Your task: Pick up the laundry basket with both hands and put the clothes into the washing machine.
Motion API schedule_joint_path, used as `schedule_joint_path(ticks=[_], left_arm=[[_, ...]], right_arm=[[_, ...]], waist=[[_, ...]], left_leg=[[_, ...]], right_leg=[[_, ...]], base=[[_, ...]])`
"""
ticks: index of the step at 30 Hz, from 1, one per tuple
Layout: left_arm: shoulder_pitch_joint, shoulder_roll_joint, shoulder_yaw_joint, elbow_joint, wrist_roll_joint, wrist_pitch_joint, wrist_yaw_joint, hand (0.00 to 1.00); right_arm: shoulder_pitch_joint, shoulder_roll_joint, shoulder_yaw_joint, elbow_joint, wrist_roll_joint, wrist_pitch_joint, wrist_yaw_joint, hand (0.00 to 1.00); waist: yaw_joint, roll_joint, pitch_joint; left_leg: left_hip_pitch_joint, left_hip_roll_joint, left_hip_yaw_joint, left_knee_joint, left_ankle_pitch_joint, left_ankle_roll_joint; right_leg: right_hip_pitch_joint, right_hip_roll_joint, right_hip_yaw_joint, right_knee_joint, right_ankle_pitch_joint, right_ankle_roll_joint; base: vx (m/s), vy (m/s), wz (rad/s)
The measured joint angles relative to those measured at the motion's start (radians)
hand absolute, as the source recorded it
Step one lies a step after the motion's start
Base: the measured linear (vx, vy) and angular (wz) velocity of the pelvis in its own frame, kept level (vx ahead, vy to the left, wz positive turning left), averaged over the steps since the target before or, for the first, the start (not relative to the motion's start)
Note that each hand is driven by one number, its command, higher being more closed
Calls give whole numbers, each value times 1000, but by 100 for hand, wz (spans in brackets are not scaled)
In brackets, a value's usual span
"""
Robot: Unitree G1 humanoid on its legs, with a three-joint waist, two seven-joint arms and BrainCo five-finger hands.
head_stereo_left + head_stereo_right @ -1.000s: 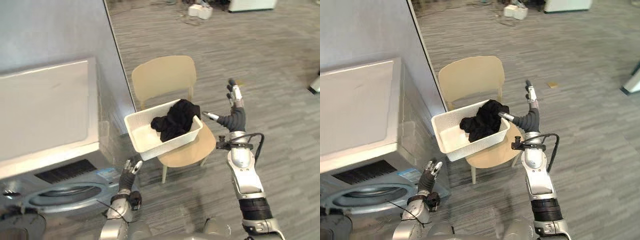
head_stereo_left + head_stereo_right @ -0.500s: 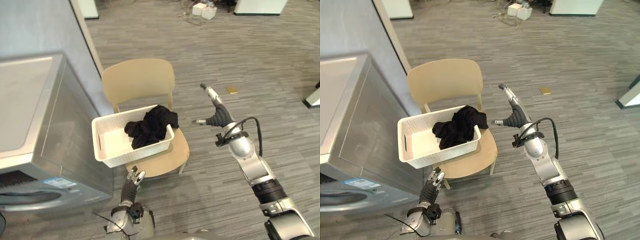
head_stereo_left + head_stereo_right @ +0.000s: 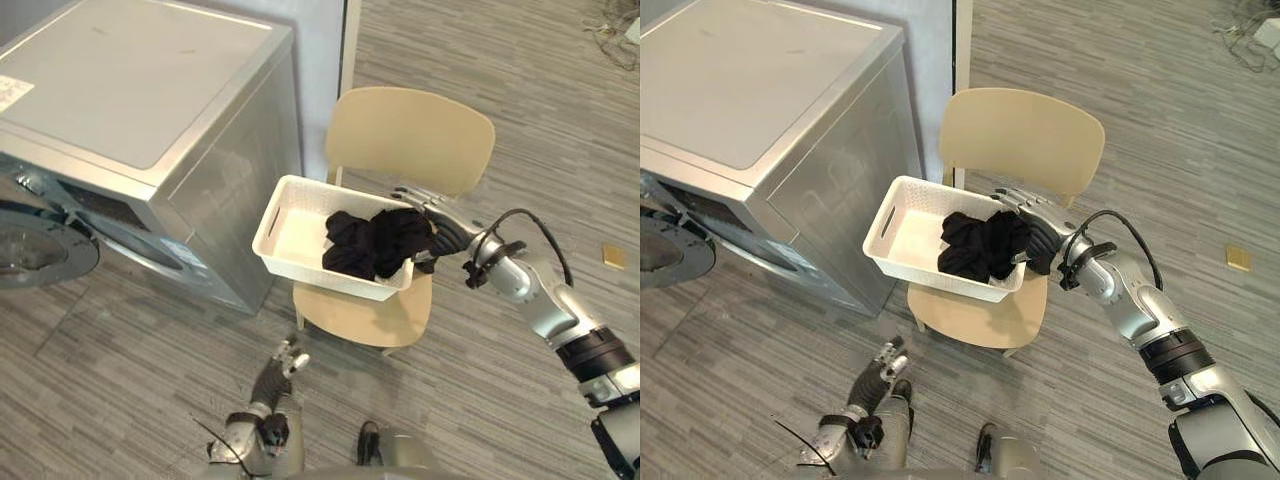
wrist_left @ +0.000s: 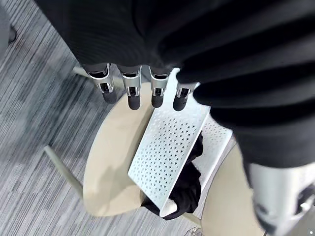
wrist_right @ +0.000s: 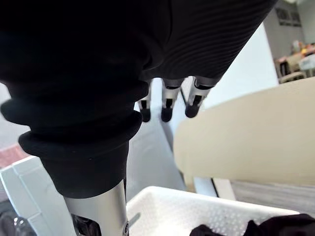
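Left hand (image 3: pixel 283 362) hangs open, fingers straight, nearer than the one white basket (image 3: pixel 295 225) and well apart from it. One dark clothes heap (image 3: pixel 380 240) lies in the basket. Right hand (image 3: pixel 1038 228), fingers straight and holding nothing, is at the basket's end. One chair (image 3: pixel 410 135) carries the basket, and one washing machine (image 3: pixel 140 90) stands beside it.

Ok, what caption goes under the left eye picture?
Right hand by the rim of the white basket of black clothes, on a tan chair beside the washing machine.
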Motion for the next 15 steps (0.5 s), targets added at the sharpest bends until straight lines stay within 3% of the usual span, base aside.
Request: schedule_joint_path(ticks=[1, 4, 8, 15], left_arm=[[-1, -1, -6, -10, -1, 1, -9, 0], [-13, 8, -6, -34, -17, 2, -10, 0], [-34, 50, 3, -71, -18, -1, -29, 0], [-28, 74, 55, -140, -52, -26, -26, 0]], right_arm=[[-12, -7, 12, 0, -1, 0, 2, 0], [-42, -8, 36, 5, -9, 3, 11, 0], [-151, -5, 79, 111, -42, 6, 22, 0], [-524, -16, 219, 365, -101, 22, 14, 0]], waist=[[1, 8, 11], [16, 19, 87], [32, 28, 131], [89, 25, 203]], left_leg=[[-27, 15, 51, 21, 6, 10], [-72, 7, 71, 39, 3, 16], [-166, -56, 50, 32, 46, 59], [-287, -58, 39, 5, 99, 72]], right_leg=[[-25, -2, -4, 4, 0, 0], [-53, -16, -5, -4, 13, 7], [-124, -78, -60, -4, 24, 24], [-221, -70, -84, -70, 91, 23]], base=[[-66, 42, 7], [-63, 121, -1], [-39, 167, 39], [-50, 66, 6]])
